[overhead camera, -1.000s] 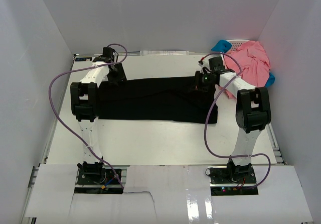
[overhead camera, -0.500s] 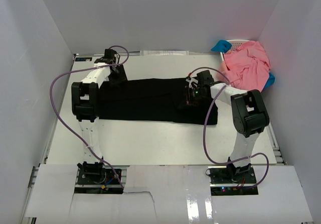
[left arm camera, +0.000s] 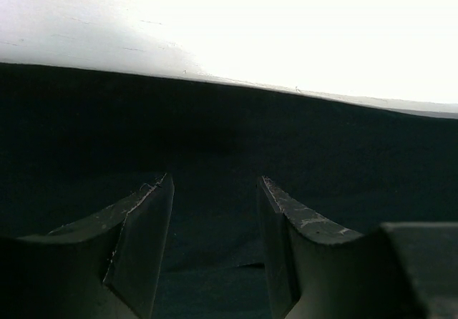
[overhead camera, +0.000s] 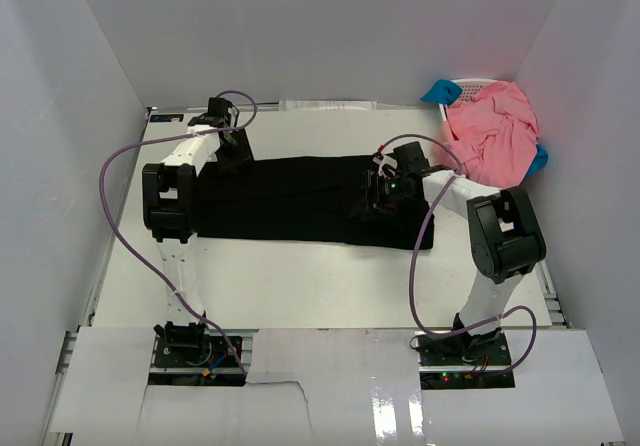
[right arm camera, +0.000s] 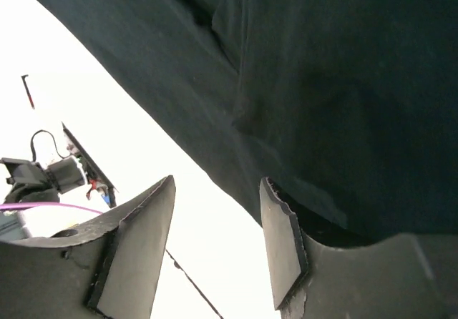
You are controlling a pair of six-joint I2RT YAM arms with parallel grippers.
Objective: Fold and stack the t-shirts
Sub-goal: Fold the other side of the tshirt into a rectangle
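A black t-shirt (overhead camera: 290, 201) lies as a long flat strip across the middle of the table (overhead camera: 300, 276). My left gripper (overhead camera: 235, 152) sits at the strip's far left corner. In its wrist view it is open (left arm camera: 215, 187) just above the black t-shirt (left arm camera: 229, 119), with nothing between its fingers. My right gripper (overhead camera: 372, 196) hovers over the right part of the strip. It stands open (right arm camera: 217, 184) at the edge of the black t-shirt (right arm camera: 343, 83), and only white table shows in the gap. Salmon-pink t-shirts (overhead camera: 490, 131) are heaped at the back right.
The pink heap rests in a white basket (overhead camera: 475, 84) in the back right corner, with blue cloth (overhead camera: 438, 92) beside it. White walls close in the table on three sides. Purple cables (overhead camera: 415, 266) loop from both arms over the table.
My right gripper has moved left and nearer across the shirt's right end, and its jaws have gone from shut to open. The left arm has stayed in place.
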